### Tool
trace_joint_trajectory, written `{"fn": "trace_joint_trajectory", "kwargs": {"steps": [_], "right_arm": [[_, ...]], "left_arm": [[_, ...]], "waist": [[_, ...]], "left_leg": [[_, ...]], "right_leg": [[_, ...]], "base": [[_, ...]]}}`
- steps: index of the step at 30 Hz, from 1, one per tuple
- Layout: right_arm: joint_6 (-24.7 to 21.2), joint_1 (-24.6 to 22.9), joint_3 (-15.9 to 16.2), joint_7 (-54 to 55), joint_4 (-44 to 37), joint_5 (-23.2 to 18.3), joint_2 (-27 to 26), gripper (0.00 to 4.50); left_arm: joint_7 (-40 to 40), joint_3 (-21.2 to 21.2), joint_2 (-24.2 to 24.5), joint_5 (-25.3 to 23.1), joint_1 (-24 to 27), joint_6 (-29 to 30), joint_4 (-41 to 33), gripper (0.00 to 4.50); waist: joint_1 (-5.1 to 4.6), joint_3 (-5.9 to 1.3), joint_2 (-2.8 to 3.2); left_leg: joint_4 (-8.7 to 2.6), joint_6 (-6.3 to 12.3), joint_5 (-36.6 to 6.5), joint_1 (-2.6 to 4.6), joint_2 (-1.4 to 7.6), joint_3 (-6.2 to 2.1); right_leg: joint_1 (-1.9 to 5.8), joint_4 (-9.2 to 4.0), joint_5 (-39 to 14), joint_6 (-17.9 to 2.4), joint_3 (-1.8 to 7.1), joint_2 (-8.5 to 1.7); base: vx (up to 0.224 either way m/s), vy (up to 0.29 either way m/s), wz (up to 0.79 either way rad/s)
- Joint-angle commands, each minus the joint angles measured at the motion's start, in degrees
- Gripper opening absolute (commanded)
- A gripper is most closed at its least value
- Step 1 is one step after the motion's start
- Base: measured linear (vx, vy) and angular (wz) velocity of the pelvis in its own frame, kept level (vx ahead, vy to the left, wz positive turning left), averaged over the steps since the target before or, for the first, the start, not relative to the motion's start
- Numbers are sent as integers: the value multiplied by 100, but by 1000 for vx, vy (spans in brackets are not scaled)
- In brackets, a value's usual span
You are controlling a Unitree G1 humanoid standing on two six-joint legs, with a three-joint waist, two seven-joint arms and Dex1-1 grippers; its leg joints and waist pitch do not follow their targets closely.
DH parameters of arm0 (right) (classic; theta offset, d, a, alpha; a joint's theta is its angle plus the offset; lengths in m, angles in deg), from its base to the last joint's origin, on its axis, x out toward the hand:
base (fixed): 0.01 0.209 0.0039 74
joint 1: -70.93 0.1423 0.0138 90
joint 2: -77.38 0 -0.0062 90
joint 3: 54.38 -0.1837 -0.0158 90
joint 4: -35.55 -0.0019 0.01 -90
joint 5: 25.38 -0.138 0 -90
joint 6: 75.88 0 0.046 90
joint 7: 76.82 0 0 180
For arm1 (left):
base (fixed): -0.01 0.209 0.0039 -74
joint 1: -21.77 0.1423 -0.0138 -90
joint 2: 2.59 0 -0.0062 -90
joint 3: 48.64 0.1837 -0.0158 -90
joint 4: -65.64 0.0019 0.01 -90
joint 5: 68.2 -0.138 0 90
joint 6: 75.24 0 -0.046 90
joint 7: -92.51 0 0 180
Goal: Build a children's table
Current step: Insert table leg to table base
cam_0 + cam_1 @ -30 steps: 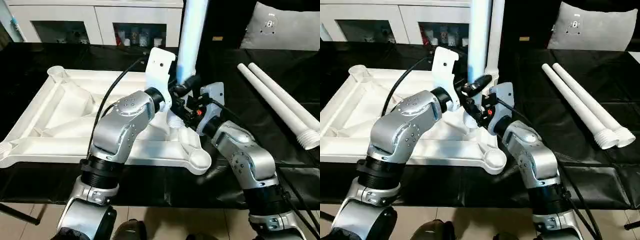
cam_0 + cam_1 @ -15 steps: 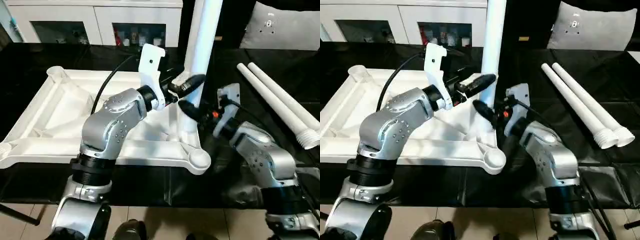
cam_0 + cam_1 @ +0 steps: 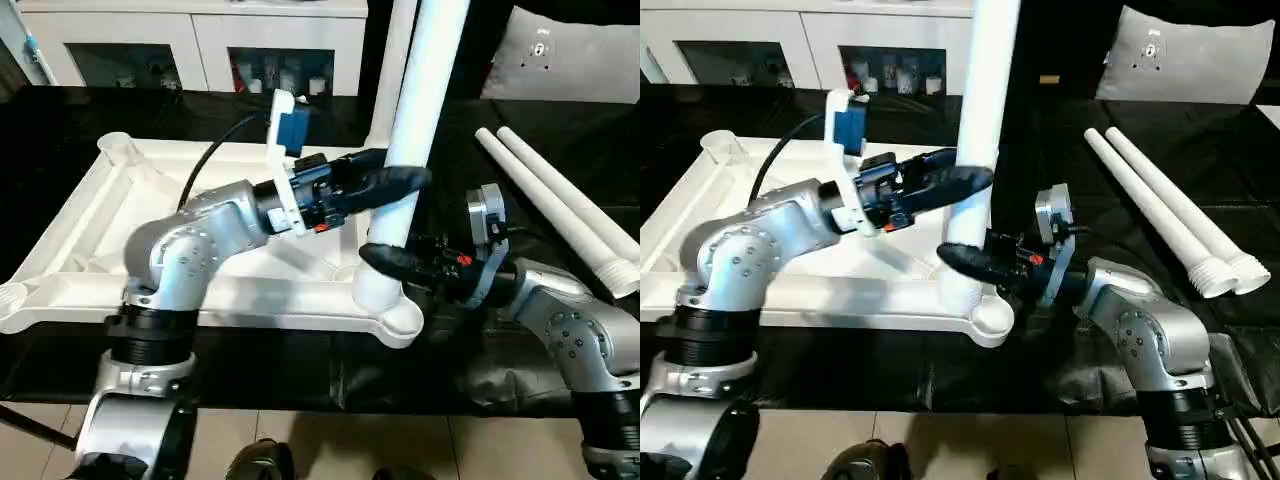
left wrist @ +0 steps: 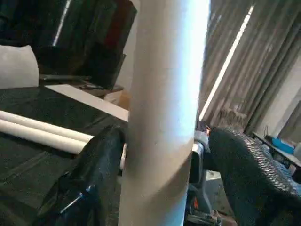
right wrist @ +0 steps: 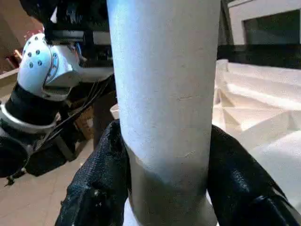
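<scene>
Standing upright in the tabletop (image 3: 120,235) near corner socket, a leg (image 3: 415,140) is clamped low by the right gripper (image 3: 385,262); left gripper (image 3: 395,182) straddles it loosely; threading judged underway, further twisting required

The large work table with a black cover (image 3: 60,130) carries all parts. A white plastic rectangular table top (image 3: 120,230) lies directly on the cover, ribbed underside facing up, with round sockets at its corners. It occupies the left and centre of the surface; its near edge lies close to the work table's front edge. Two long tapered white tube legs (image 3: 560,210) lie side by side, touching, on the right of the cover, threaded collars toward the front, well apart from the table top.
</scene>
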Motion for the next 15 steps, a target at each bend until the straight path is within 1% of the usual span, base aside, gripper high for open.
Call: {"fn": "trace_joint_trajectory", "kwargs": {"steps": [1,2,3,5,8,9,10,15], "right_arm": [[-23,15,32,-31,-24,-19,56,191],[-33,32,25,-43,2,-9,59,191],[-37,36,23,-49,5,-8,62,191],[-59,52,23,-56,7,-20,75,191],[-52,61,24,-41,16,-4,80,191],[-48,62,21,-30,19,12,82,191],[-45,61,18,-19,21,22,83,191],[-40,57,11,-18,22,46,87,191]], "left_arm": [[93,156,52,-27,74,32,-137,292],[99,160,64,7,78,56,-133,279],[98,156,67,19,77,63,-131,244],[116,149,77,45,75,82,-128,241],[115,147,80,58,78,83,-131,231],[118,153,89,63,85,72,-131,212],[119,155,92,65,88,66,-131,205],[98,142,81,66,101,44,-123,187]], "waist": [[6,-515,-49],[9,-516,-45],[5,-516,-45],[7,-527,-46],[6,-524,-52],[10,-524,-53],[7,-522,-55],[5,-518,-51]], "left_leg": [[-435,-12,-1152,253,536,-297],[-438,-23,-1150,253,538,-302],[-442,-32,-1132,250,539,-301],[-436,-21,-1065,246,536,-300],[-433,8,-1031,241,533,-297],[-430,17,-1021,242,533,-294],[-430,24,-1022,235,531,-294],[-434,5,-1075,248,534,-294]], "right_leg": [[174,-446,-1141,-1283,274,-599],[176,-444,-1147,-1278,274,-599],[171,-441,-1128,-1274,273,-595],[178,-429,-1018,-1280,272,-594],[179,-428,-972,-1285,273,-594],[178,-430,-979,-1289,274,-600],[181,-434,-995,-1287,273,-599],[172,-443,-1087,-1273,272,-595]], "base": [[0,0,0],[0,0,0],[0,0,0],[0,0,0],[0,0,0],[0,0,0],[0,0,0],[0,0,0]]}}
